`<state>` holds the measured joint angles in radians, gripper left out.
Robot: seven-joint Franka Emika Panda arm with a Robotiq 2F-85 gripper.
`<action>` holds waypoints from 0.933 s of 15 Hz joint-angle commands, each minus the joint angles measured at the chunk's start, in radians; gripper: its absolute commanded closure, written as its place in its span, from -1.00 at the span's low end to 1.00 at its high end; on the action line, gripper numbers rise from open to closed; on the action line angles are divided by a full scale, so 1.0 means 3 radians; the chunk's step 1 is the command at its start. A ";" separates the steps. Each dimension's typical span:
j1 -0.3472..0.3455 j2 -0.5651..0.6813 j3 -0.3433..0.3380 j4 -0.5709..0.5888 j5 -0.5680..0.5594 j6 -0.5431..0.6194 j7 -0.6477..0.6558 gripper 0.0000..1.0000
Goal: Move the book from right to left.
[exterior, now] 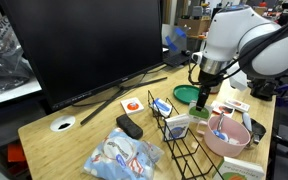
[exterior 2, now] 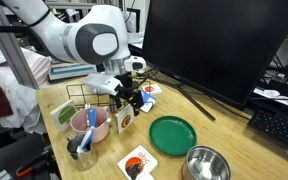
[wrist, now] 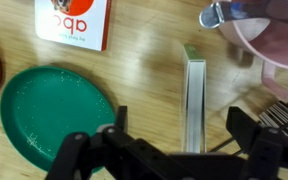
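Green plate kept clear, lower the wide-open gripper straight over the upright book beside the pink cup, then pinch both covers squarely.

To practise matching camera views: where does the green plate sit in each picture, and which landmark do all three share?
Exterior view: green plate right of centre, at mid-height.
Exterior view: green plate low centre, beside the steel bowl.
Wrist view: green plate at lower left.
Shared landmark: the pink cup, seen in all three.
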<state>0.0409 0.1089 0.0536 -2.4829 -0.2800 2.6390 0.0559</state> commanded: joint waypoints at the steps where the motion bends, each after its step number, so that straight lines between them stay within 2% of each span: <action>1: 0.0046 0.0233 -0.0050 0.0136 -0.0033 0.0004 -0.0004 -1.00; 2: 0.0054 0.0285 -0.0057 0.0155 -0.0031 0.0003 0.0000 -1.00; 4: 0.0064 0.0364 -0.0064 0.0183 -0.0010 0.0007 -0.0012 -0.47; 11: 0.0064 0.0363 -0.0044 0.0144 0.0090 0.0000 -0.0091 0.53; 14: 0.0119 0.0277 -0.0134 0.0119 -0.0073 -0.0014 0.0119 0.93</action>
<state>0.0545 0.2250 0.0430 -2.4352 -0.2788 2.6387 0.0604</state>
